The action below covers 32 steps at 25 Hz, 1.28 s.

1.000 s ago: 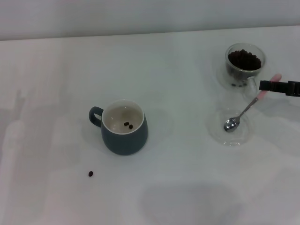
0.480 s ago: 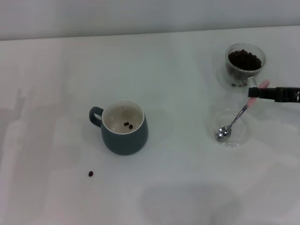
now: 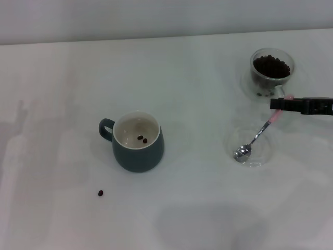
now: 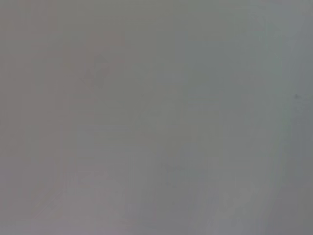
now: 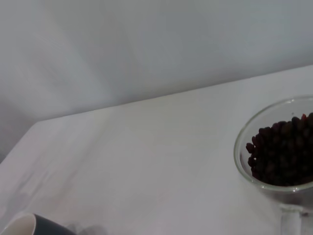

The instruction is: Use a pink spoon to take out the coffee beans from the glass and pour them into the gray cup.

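Right end effector is letting go of the pink spoon at its handle tip. Light, stiff, slippery; likely swivels.

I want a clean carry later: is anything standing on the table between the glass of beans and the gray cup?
Nothing visible does. The table is bare between the glass and the gray cup; the clear dish under the pink spoon sits beside that path.

We find soft, even, diffuse light overhead; the white table bears one faint broad shadow. Our left wrist view is featureless grey blur.
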Available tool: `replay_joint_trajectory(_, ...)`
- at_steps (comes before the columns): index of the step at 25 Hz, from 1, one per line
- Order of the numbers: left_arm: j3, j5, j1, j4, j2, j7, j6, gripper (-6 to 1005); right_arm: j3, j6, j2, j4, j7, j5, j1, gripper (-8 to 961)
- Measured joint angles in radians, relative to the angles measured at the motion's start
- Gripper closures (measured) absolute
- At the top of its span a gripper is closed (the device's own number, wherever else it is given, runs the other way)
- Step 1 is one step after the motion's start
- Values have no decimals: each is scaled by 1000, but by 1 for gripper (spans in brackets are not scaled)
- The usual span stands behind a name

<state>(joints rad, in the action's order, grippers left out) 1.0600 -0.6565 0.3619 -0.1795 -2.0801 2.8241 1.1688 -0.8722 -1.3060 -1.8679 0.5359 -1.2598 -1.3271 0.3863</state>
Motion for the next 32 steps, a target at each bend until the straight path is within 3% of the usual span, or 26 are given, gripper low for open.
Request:
replay_joint_trajectory(6,0,0,-1,0,1,0,0,200,69,19,-4,8,-68,0,-4,565)
replay_joint_trajectory(15,0,0,-3,2,2,0,0,200,341,9,-5,9,-120,-7,-51,209)
replay_joint_trajectory(17,0,0,-3,3,2,0,0,200,429,2,-17,5,-164,-8,-62,134)
replay_joint_trajectory(19,0,0,-3,3,2,0,0,200,535,5,-49,5,-246,-14,-72,119)
replay_joint_trajectory(22,0,0,-1,3,2,0,-1,200,683,23,-106,-4,-426,-47,-82,97)
replay_joint_trajectory(24,0,0,1,4,3,0,-5,200,752,25,-129,-55,-599,-84,-86,82)
replay_joint_trajectory(32,0,2,5,8,3,0,-14,200,844,39,-135,-460,-1473,-391,-79,74)
